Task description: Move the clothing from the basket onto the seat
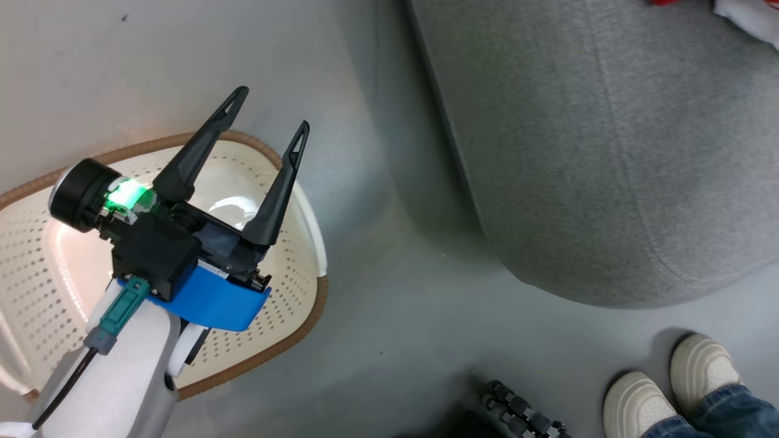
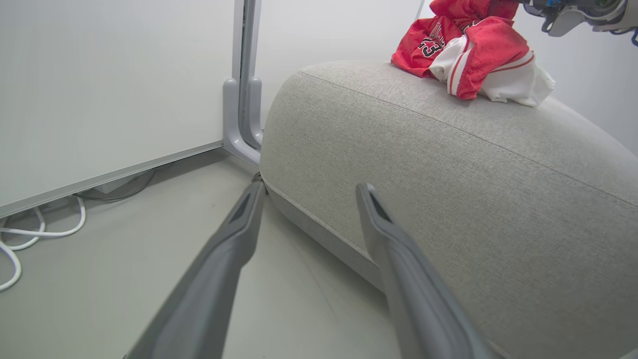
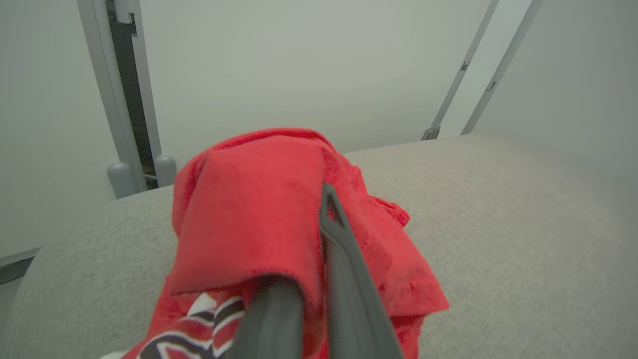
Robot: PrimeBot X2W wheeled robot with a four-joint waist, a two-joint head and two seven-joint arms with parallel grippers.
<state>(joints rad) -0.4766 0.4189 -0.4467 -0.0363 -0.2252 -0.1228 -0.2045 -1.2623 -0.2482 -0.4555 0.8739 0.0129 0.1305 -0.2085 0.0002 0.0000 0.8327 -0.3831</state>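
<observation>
My left gripper (image 1: 273,107) hangs open and holds nothing, over the cream basket (image 1: 298,267) with the brown rim; the basket's bare perforated floor shows around the arm. In the left wrist view the open gripper (image 2: 311,185) points at the rounded corner of the grey seat (image 2: 448,174). Red and white clothing (image 2: 473,55) lies bunched on top of the seat. My right gripper (image 3: 319,209) is shut on the red clothing (image 3: 249,209), which drapes over one finger above the seat (image 3: 498,209). A white and red scrap of clothing (image 1: 751,17) shows at the seat's (image 1: 608,152) far edge.
A person's pale shoes (image 1: 669,389) stand on the grey floor at the lower right, beside a dark jointed tripod leg (image 1: 523,410). White partition walls on grey posts (image 2: 244,99) stand behind the seat. White cables (image 2: 30,239) lie along the wall's foot.
</observation>
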